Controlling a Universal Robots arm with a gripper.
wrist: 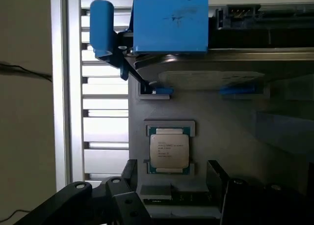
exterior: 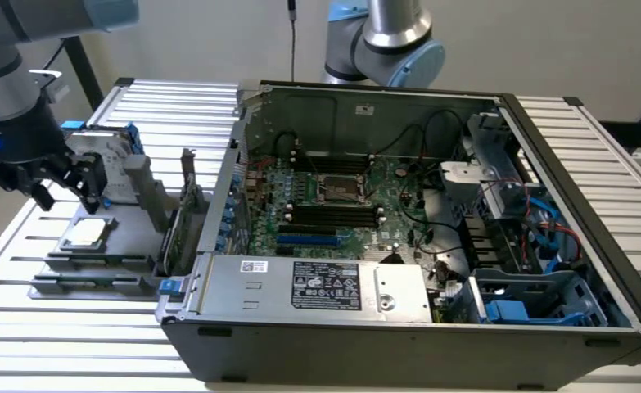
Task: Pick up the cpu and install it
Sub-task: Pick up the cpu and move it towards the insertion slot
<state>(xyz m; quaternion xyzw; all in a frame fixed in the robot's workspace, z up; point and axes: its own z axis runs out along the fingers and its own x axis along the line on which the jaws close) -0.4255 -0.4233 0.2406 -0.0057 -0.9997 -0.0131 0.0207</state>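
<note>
Cpu lies just beneath the spread pincer.

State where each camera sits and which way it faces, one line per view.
Exterior view: off the arm, raised, looking down on the open computer case and the cpu at the exterior view's left; the arm and open claw show near the cpu.
Wrist view: on the wrist, looking down at the cpu; the claw shows.
Shared: the cpu and the claw.

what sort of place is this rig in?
Likely a robotics lab bench for PC assembly: an open computer case with its motherboard, a cpu on a parts tray, and a robot arm over a slatted table.
</note>
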